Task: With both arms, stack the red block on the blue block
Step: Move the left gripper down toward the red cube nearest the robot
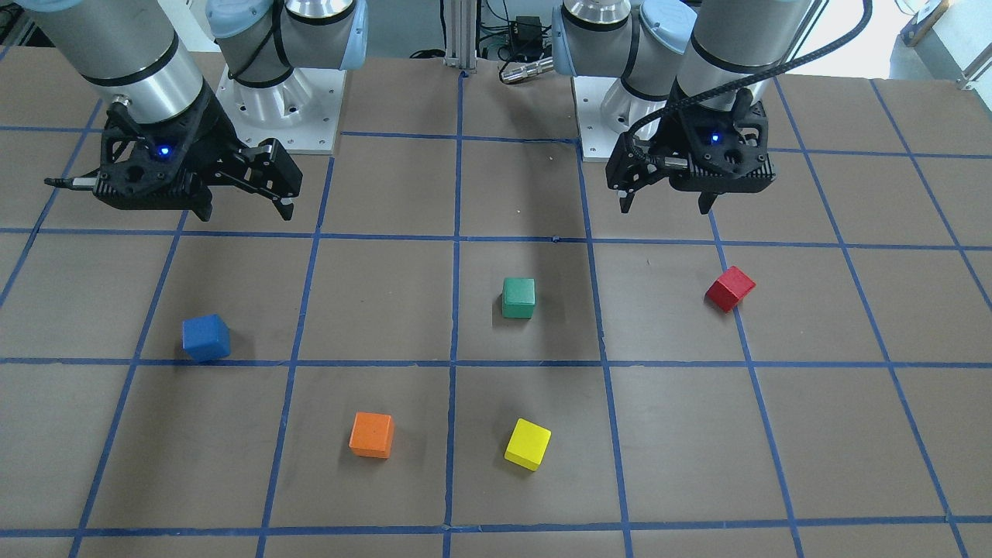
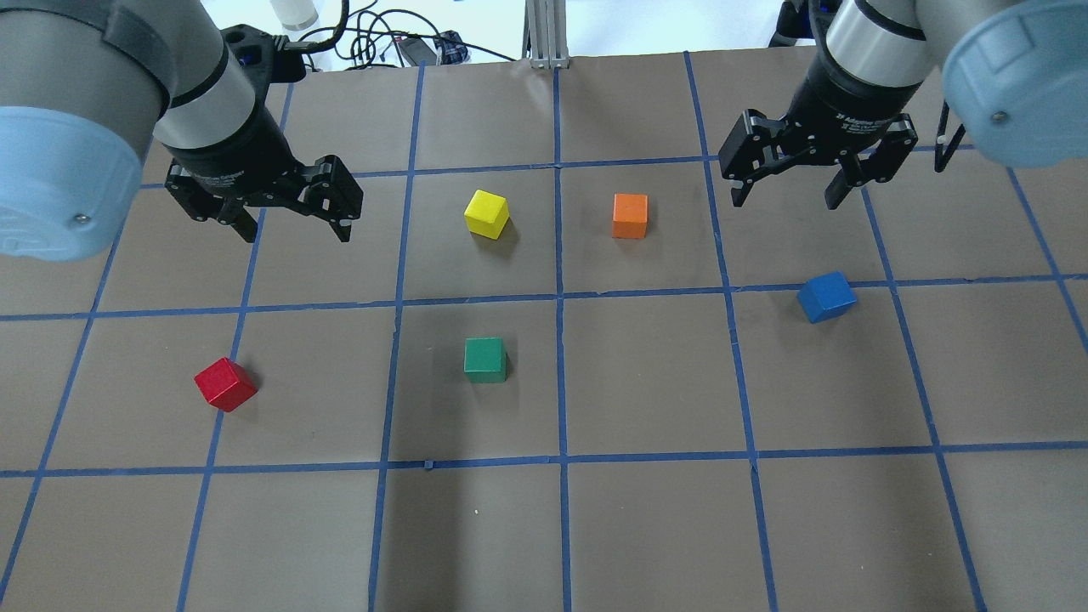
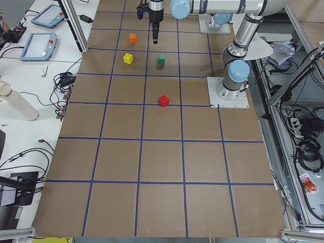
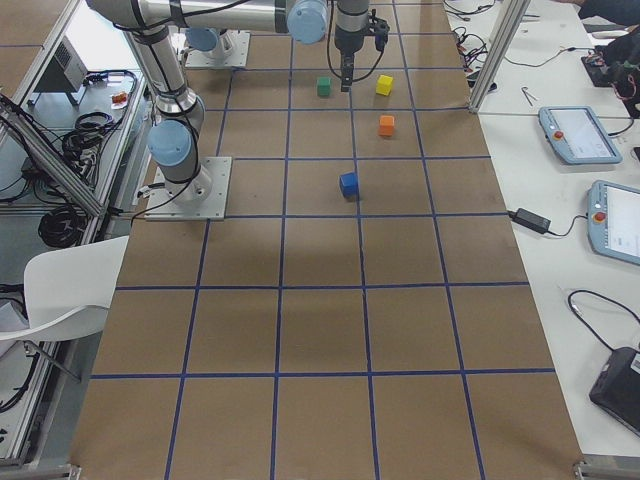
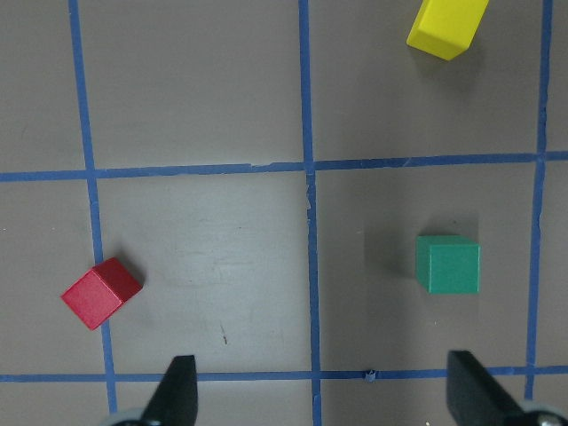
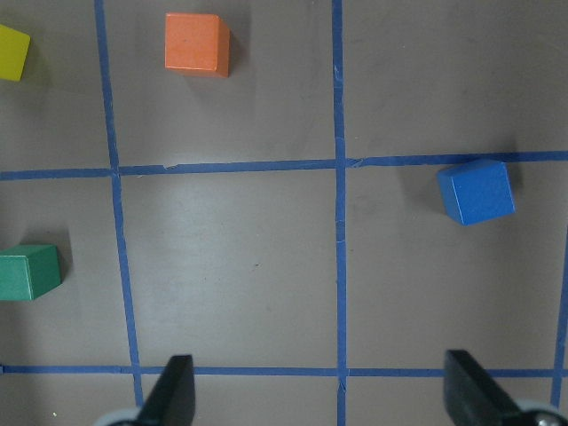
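Observation:
The red block [image 2: 225,384] lies on the brown gridded table on my left side, turned at an angle. It also shows in the front view [image 1: 729,288] and the left wrist view [image 5: 101,292]. The blue block [image 2: 826,297] lies on my right side, seen too in the front view [image 1: 206,338] and the right wrist view [image 6: 477,192]. My left gripper [image 2: 297,234] hovers open and empty, farther out than the red block. My right gripper [image 2: 785,201] hovers open and empty, about as far out as the blue block. Neither touches a block.
A green cube [image 2: 484,359] sits near the table's middle. A yellow cube [image 2: 486,213] and an orange cube [image 2: 630,216] lie farther out, between the two grippers. The arm bases [image 1: 283,108] stand at the robot's edge of the table.

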Robot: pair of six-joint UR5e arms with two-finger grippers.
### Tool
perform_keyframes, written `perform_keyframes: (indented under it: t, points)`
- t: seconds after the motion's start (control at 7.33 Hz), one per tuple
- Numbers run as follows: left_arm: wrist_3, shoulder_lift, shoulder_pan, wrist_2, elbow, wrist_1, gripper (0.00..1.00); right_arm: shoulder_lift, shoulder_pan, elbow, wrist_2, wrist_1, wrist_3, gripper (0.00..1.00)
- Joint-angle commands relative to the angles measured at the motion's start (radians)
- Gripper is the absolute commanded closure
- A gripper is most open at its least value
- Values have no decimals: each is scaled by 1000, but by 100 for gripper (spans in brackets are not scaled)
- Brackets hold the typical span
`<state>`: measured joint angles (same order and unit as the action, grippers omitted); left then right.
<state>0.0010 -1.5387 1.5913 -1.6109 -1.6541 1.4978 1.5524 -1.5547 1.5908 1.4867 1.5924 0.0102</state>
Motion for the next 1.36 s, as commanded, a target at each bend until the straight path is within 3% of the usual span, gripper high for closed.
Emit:
perform_keyframes:
  t: [0.0,0.27,0.55,0.82,1.23]
  points:
    - [13,9,-5,-7,-9,1,0,17,1,6,1,-9,-1,0]
    - [20,15,-66,-14,-32,9,0,21,1,8,3,-8,1,0]
    - [90,-17,-267,-8,-116,-25,0,26,1,11,1,-6,-1,0]
    - [125,-49,-378,-9,-202,-59,0,35,4,23,3,-2,1,0]
    - [129,-127,-425,-17,-404,-391,0,37,8,32,-5,15,-6,0]
